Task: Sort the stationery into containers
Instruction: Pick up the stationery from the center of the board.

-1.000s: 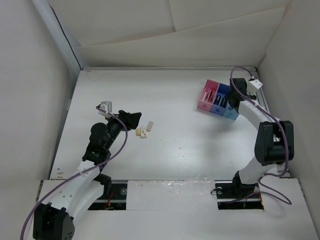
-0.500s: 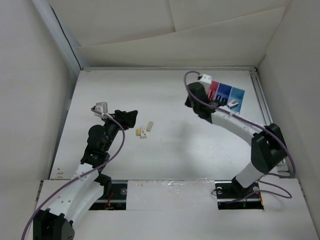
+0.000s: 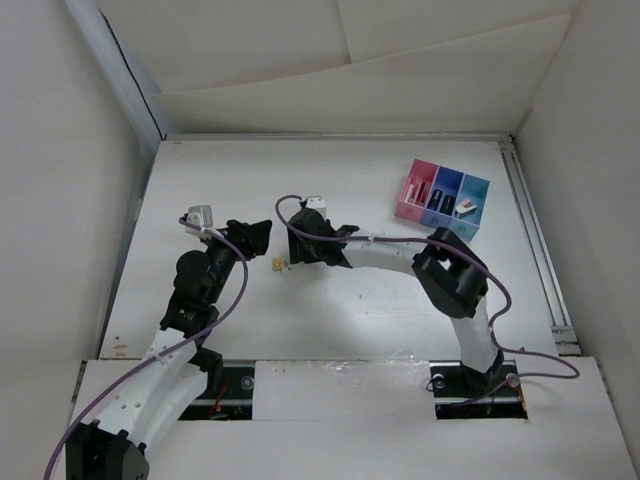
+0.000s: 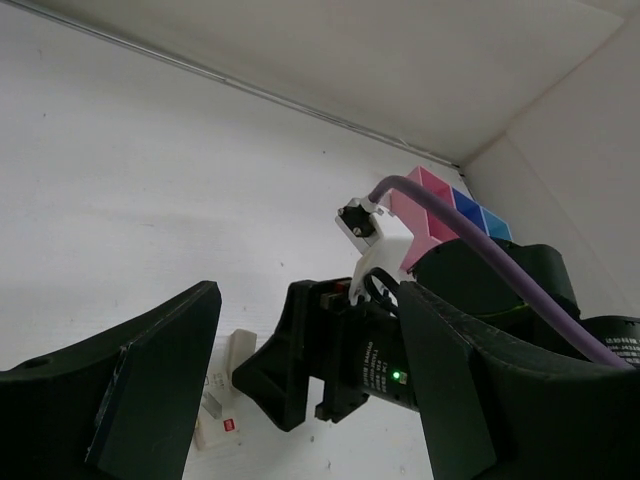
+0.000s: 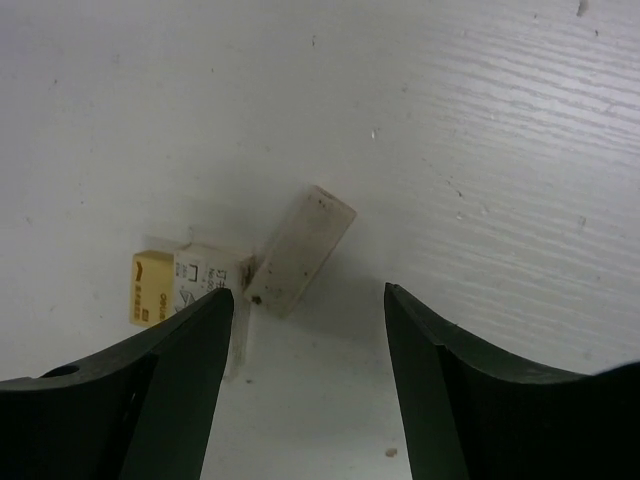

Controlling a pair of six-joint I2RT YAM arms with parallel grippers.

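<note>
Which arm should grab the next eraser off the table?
Right. The right gripper hangs open directly over the cream eraser; the left gripper sits off to one side.

erasers (image 3: 281, 266) partly under right gripper (image 3: 296, 255)

Overhead looks down; both wrist cameras near erasers (image 5: 300, 252).

The setting was a robotics test cell of a laboratory type. A plain white table (image 3: 330, 300) was enclosed on three sides by white board walls (image 3: 60, 200). The left arm (image 3: 165, 370) and the right arm (image 3: 385, 255) were mounted at its near edge, with purple cables (image 3: 245, 280) routed along them.
</note>
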